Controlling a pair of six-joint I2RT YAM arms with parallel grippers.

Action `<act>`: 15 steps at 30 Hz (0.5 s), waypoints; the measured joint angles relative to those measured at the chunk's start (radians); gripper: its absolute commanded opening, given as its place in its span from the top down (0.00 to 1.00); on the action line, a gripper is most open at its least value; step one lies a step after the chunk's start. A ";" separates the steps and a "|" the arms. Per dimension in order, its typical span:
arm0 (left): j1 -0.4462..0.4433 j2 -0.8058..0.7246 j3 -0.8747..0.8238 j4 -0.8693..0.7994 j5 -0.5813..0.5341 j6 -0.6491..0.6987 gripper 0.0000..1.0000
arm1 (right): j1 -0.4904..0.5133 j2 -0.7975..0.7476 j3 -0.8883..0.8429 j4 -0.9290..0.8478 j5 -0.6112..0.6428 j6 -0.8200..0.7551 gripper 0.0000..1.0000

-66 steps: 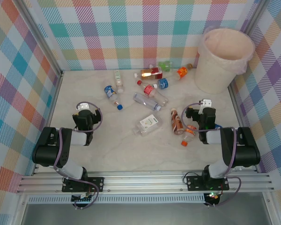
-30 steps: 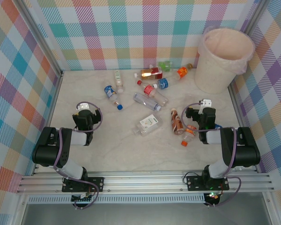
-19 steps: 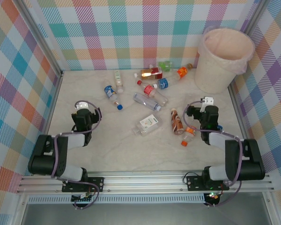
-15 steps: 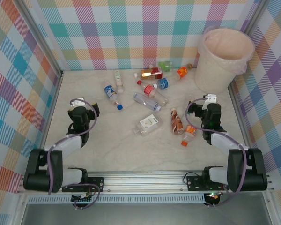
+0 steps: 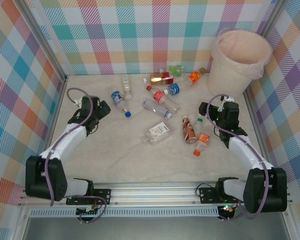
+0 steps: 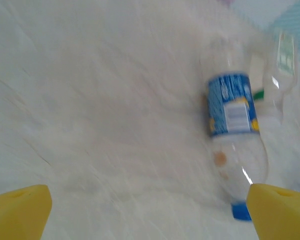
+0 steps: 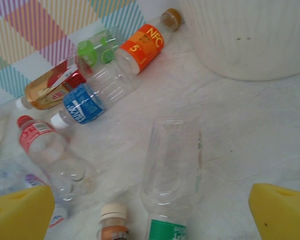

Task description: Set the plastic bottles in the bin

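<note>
Arms extended out from near table point(image 5: 130, 160) edge; left gripper point(image 6: 150, 212) spread wide, empty, faced at blue-label bottle point(image 6: 233, 111); right gripper point(image 7: 151, 212) likewise, at green-label bottle point(image 7: 171, 165); pickups judged imminent

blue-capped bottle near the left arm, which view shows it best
Left wrist: the blue-capped bottle lies close and large, with label and cap visible though blurred. Top external shows it small, lying on its side.

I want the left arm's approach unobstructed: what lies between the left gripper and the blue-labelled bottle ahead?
The stretch is bare table, as the left wrist view shows; the left gripper is open and the blue-labelled bottle lies on its side.
</note>
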 measured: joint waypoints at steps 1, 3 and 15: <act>-0.032 0.041 0.021 -0.022 0.019 -0.021 0.00 | 0.000 0.000 0.008 -0.009 -0.017 0.009 0.00; -0.085 0.106 0.058 -0.046 0.047 -0.045 0.00 | 0.000 0.002 0.026 -0.028 -0.045 0.019 0.00; -0.169 0.489 0.391 -0.093 0.022 -0.066 0.00 | 0.003 0.005 0.087 -0.136 -0.119 0.030 0.00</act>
